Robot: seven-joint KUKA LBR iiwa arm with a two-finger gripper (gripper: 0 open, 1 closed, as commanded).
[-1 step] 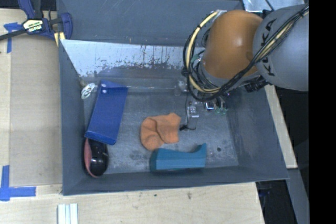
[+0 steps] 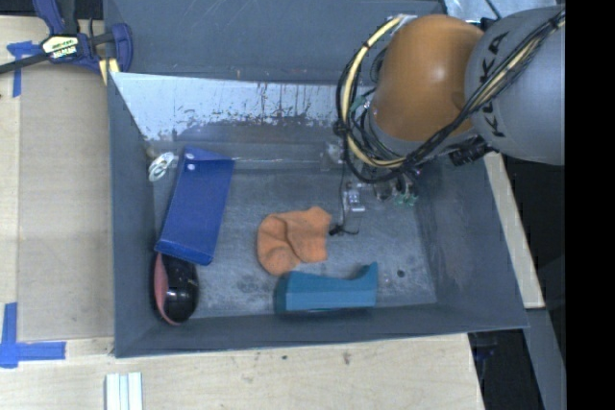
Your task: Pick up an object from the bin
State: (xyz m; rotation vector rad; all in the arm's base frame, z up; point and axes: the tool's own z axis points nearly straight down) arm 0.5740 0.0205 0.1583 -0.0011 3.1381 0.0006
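Nearest the front wall of the grey bin [image 2: 125, 235]: a teal block [image 2: 322, 291], lying flat on the floor, long side along that wall. To its left, in the near left corner, a dark oval thing with a pinkish rim [image 2: 176, 288].

Just behind the teal block, close to it and perhaps touching, an orange lump [image 2: 293, 240] on the middle of the bin floor, folded and rounded like cloth or foam. Looks soft and light. Likely to give under pressure rather than slip, and not fragile. Best taken across the bulging right lobe, with enough bulk there to pinch; thinner edges apt to fold away.

Further left and back, a flat blue rectangle [image 2: 197, 206], set slantwise, well apart from the lump. At its far end a small white thing [image 2: 161, 166], too small to identify.

Just beside the lump's right edge, the claw [image 2: 344, 224], low over the floor, hanging from the orange-covered wrist [image 2: 428, 77] with its cables. Released or clenched: cannot tell. Nothing visibly grasped. Of all the things, closest to the orange lump, hence judged the likeliest pick; not yet lifted.
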